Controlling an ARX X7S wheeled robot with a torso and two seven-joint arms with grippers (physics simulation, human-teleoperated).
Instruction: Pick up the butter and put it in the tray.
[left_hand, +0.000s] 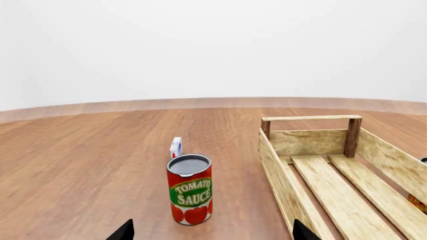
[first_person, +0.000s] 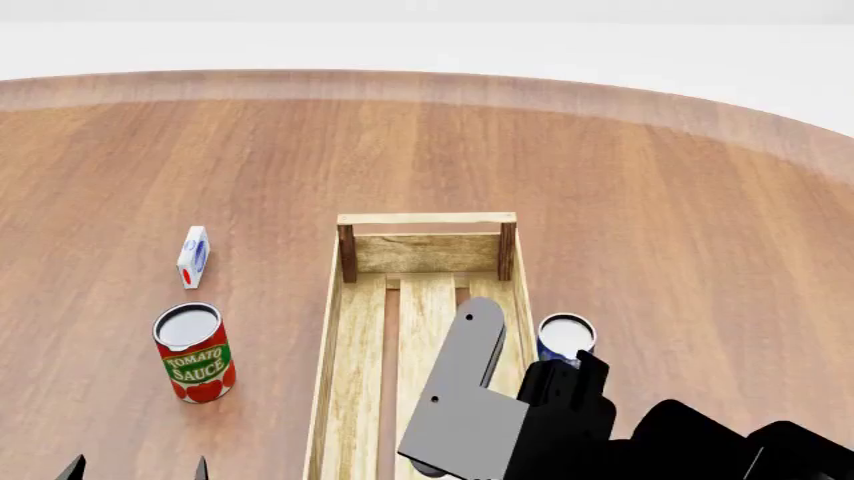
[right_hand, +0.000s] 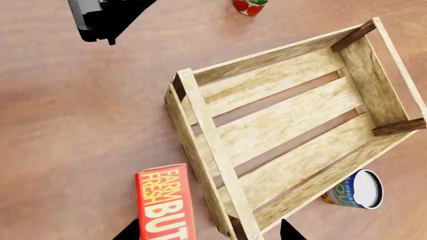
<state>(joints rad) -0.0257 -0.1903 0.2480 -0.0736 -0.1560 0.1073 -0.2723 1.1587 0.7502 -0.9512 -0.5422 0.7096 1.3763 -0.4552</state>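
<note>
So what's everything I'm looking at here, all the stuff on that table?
Red-orange butter box: one, on the table outside the crate's near end.
Light wooden slatted crate tray: one, table centre, nothing inside.
Red tomato sauce can: one, upright, left of the crate.
Small white carton: one, red and blue marks, beyond the sauce can.
Blue can: one, right of the crate.
Brown wooden table: one.
Left gripper: black, open, low, facing the sauce can.
Right gripper: black, open, above the butter and the crate's near end.
</note>
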